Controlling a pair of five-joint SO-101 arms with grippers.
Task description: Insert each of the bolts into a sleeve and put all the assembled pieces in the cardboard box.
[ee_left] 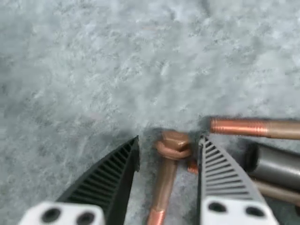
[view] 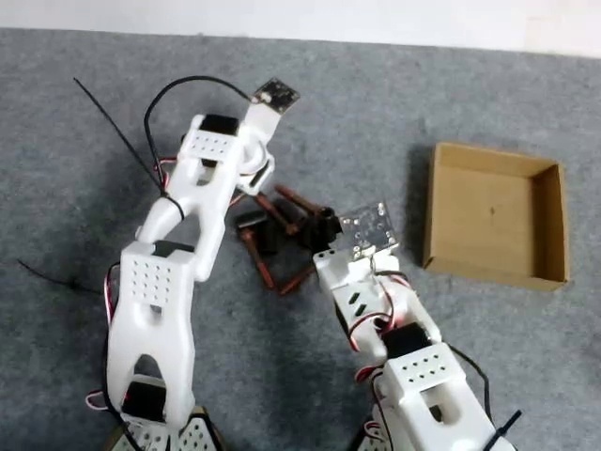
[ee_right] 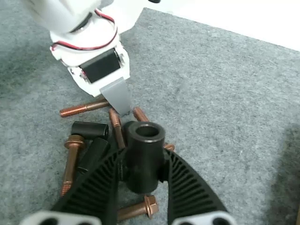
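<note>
I judge the job barely begun. The cardboard box (view: 493,216) sits at 3 o'clock from the pile, well apart from it, and its floor shows bare cardboard, so nothing has been delivered.

The parts lie in a heap at the middle of the grey desk (view: 84,113). My right hand (ee_right: 144,161) is pinching a black sleeve (ee_right: 145,145), held upright with its bore open to the camera and nothing in it. Around it, at 9 to 11 o'clock on the desk, I see two spare sleeves (ee_right: 89,129) on their sides and several loose bolts (ee_right: 70,161), none seated in a sleeve as far as I can tell.

My left hand (ee_left: 169,140) is partly open and straddles a flanged bolt (ee_left: 166,180) lying flat, with one finger on each side of the shank just below the head. It isn't gripping the bolt yet. A second copper bolt (ee_left: 253,127) lies just beyond, at 2 o'clock from it.

So the first pairing looks to be in preparation, with one sleeve presented and one bolt lined up for a grasp. Every insertion and every trip to the box remains to be done.
</note>
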